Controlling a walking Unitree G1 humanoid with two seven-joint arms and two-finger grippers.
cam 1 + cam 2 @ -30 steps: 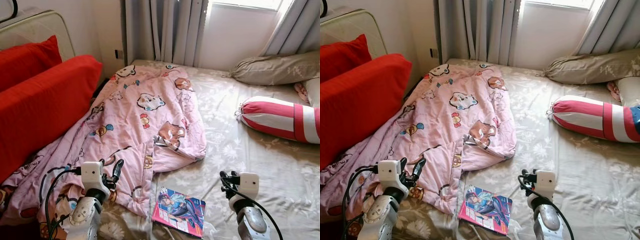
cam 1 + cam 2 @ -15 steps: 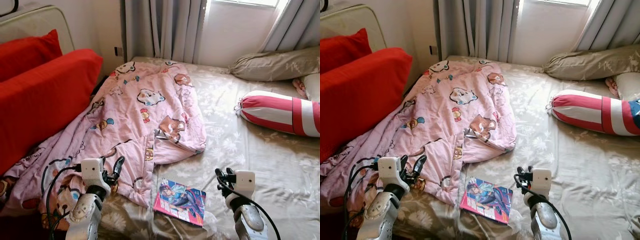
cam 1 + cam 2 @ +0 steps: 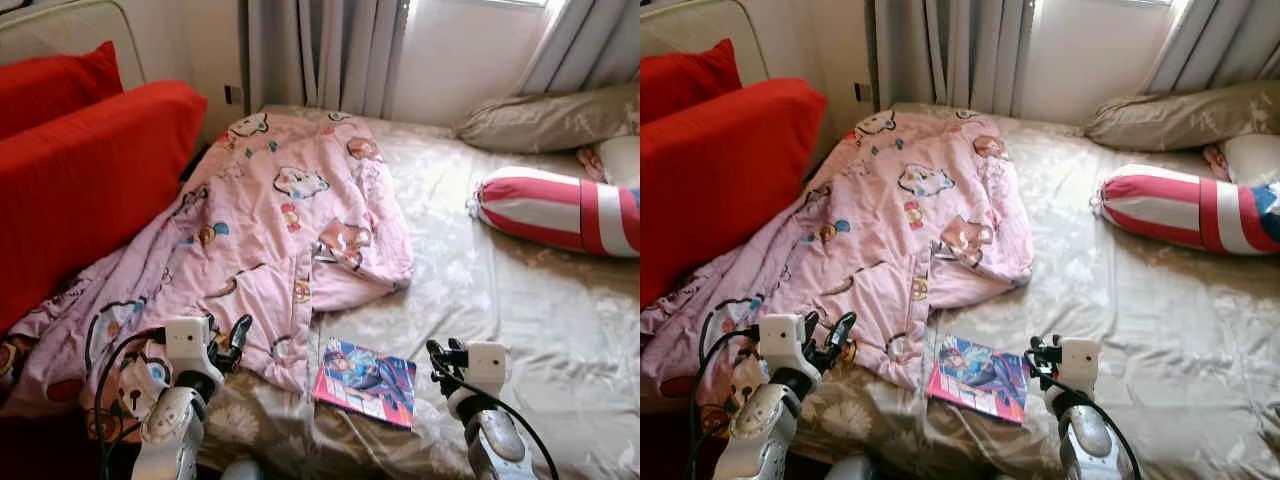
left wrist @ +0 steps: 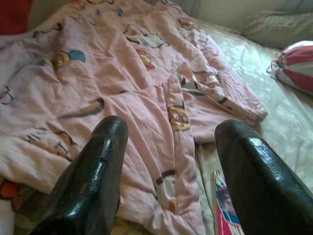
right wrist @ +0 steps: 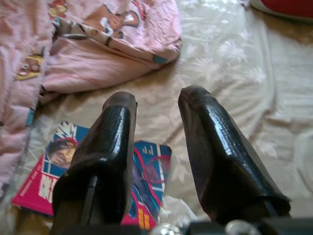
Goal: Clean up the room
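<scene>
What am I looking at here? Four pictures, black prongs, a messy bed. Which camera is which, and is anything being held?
The two wide pictures come from the robot's head, looking down at a bed. The silver arms at the bottom are its own: left hand over the pink cartoon blanket, right hand just beside a comic book on the sheet. The two close-up pictures are wrist cameras; the black prongs are each hand's fingers, spread apart, holding nothing. Also on the bed: a red-and-white striped bolster and a beige pillow. Red cushions stand along the left.
</scene>
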